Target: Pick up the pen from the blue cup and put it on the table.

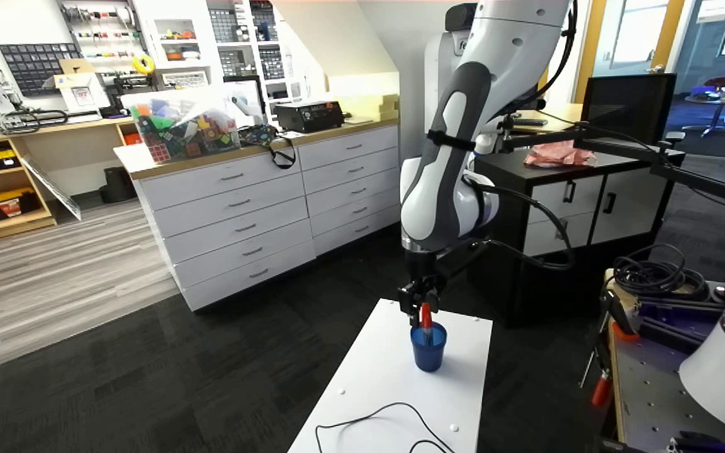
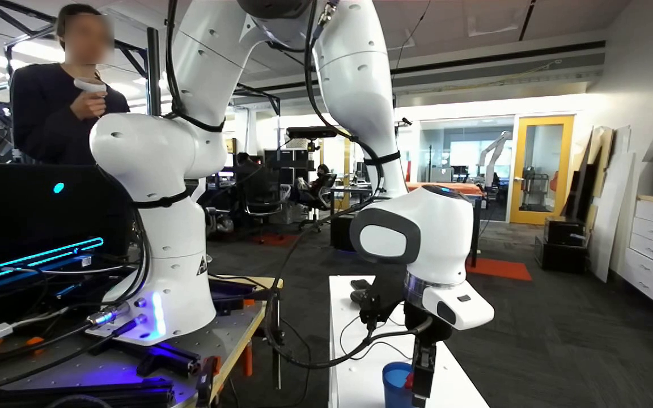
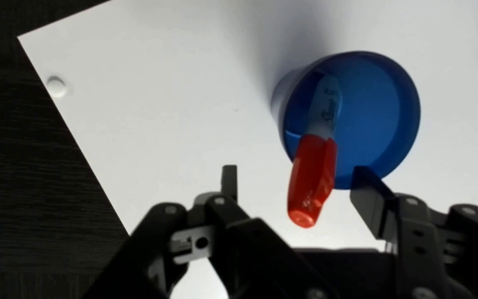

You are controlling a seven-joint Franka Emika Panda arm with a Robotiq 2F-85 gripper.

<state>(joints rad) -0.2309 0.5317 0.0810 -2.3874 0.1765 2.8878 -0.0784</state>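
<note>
The pen, with a red cap and a grey-white barrel, leans inside the blue cup. Its cap sticks up past the rim; the pen shows in both exterior views [image 1: 426, 316] [image 2: 408, 381] and the wrist view [image 3: 311, 174]. The blue cup [image 1: 428, 360] stands upright on the white table [image 1: 369, 371]; it also shows in the wrist view [image 3: 409, 104]. My gripper [image 3: 296, 176] is open just above the cup. The red cap lies between its fingers, with a gap on each side. In an exterior view the gripper [image 2: 424, 377] partly hides the cup and pen.
A black cable [image 1: 387, 406] lies on the nearer part of the table. Dark objects [image 2: 360, 290] sit at a table end. A black cabinet [image 1: 507, 264] and a white-drawered counter [image 1: 243, 220] stand nearby. The table's corner [image 3: 19, 37] is near the cup.
</note>
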